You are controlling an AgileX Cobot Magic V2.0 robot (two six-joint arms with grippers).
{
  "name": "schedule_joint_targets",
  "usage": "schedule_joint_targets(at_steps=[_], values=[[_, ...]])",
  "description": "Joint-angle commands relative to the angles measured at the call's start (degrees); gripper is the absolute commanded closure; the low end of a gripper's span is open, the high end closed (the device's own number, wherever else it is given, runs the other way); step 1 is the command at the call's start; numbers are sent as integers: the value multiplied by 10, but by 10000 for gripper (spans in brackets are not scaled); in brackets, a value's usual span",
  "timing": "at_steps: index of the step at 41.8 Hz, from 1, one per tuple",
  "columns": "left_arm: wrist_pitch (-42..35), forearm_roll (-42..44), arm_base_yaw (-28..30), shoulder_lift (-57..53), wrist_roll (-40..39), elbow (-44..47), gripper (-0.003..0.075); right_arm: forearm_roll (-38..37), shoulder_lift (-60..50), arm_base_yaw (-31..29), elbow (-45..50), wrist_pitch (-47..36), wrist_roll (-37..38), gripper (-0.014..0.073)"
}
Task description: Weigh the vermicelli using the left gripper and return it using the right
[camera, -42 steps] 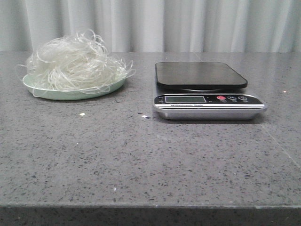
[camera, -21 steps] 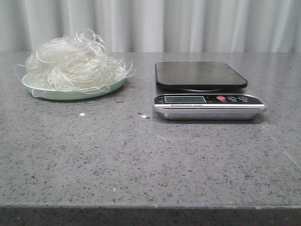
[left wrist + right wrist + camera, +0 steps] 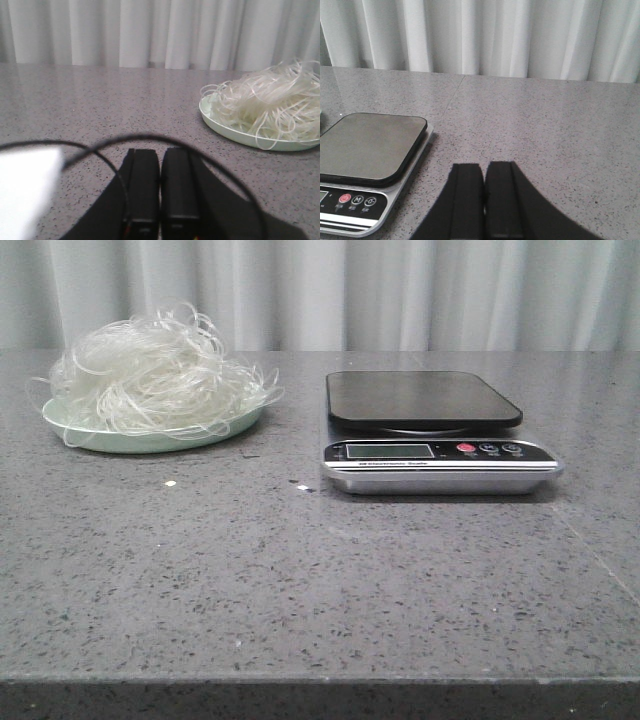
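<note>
A grey speckled stone tabletop (image 3: 300, 580) fills the foreground, its front edge running straight across the bottom of the front view, with a thin seam line crossing the surface at the right. Behind it, a pale grey-white pleated curtain (image 3: 400, 295) hangs in vertical folds across the whole back of the scene, meeting the far edge of the table. The same curtain closes off the background in both wrist views. Soft, even light falls across the stone, leaving faint sheen on the far part of the top and only shallow shadows.
</note>
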Motion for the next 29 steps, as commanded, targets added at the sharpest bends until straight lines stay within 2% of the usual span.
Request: schedule_joint_targets(at_steps=[1,29], values=[[-39,4,-5,-12,-12,5,583,3,4,-4,-16,-33,-5,442],[-42,-11,-5,-11,-12,5,583,3,4,-4,-16,-33,-5,442]])
